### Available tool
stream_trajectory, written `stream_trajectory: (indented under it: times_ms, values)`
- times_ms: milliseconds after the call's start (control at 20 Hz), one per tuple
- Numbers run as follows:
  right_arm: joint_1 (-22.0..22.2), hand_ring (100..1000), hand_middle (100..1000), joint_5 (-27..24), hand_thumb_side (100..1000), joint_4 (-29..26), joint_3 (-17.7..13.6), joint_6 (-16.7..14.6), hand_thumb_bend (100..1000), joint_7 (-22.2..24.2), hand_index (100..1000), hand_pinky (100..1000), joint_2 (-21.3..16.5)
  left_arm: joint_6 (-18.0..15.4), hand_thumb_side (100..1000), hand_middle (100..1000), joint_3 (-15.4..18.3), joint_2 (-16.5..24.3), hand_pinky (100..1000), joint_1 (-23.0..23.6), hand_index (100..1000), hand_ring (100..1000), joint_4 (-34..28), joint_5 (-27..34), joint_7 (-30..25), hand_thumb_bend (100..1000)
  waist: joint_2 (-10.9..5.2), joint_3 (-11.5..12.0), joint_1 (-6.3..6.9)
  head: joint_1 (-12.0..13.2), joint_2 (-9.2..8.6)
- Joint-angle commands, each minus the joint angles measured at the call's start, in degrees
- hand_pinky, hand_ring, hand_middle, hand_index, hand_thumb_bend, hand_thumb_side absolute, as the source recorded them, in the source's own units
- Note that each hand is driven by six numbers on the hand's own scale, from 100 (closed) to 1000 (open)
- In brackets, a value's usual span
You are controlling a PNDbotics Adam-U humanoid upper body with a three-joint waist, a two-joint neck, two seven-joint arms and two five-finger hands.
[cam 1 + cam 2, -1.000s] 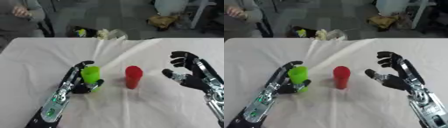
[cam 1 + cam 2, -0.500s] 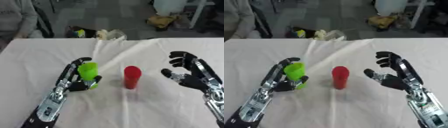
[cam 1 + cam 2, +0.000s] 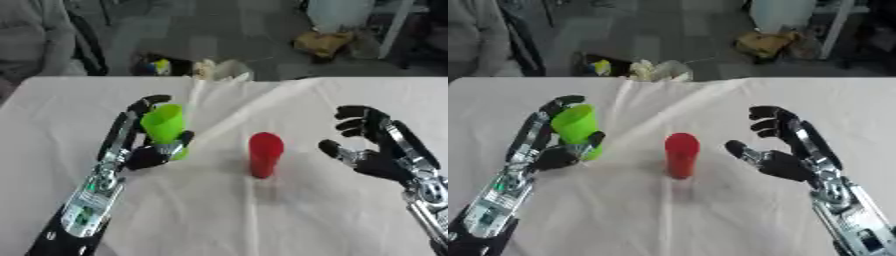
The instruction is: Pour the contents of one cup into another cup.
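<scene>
My left hand [image 3: 140,150] is shut on a bright green cup [image 3: 164,126], fingers behind it and thumb in front, holding it just above the white tablecloth with its mouth tipped slightly toward the left. A red cup [image 3: 264,154] stands upright on the cloth to the right of it, a short gap between the two. My right hand [image 3: 378,150] hovers open to the right of the red cup, palm turned toward it, fingers spread and not touching it.
The white tablecloth [image 3: 289,220] has raised creases running from the middle toward the far edge. Beyond the far edge, on the floor, lie small objects and crumpled material [image 3: 210,69]. A seated person shows at the far left corner.
My left hand has raised the green cup off the cloth and brought it a little up and away from the red cup. The right hand has stayed in place, open.
</scene>
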Motion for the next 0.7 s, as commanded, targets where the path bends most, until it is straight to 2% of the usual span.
stream_trajectory:
  times_ms: [50,350,700]
  values:
    - [-1.37,723,732,-0.18,411,0.43,0.16,-0.11,632,0.46,816,729,-0.20,0.05,184,297,0.83,1.94,100,-0.90,799,146,-2.83,0.78,0.71,397,-1.25,0.34,-0.15,-0.36,-0.22]
    - [-2.24,726,734,1.19,387,2.20,1.04,-0.64,634,1.04,816,731,0.77,0.54,166,293,0.31,3.72,100,-0.07,757,142,-6.20,1.82,0.32,361,-1.37,1.30,0.19,-1.15,-0.33]
    - [-3.46,742,749,4.88,388,4.30,2.12,-1.76,702,2.06,821,746,2.12,1.36,160,291,-0.08,4.59,100,0.97,692,139,-9.13,4.12,-0.65,353,-1.31,3.04,0.41,-2.63,-0.45]
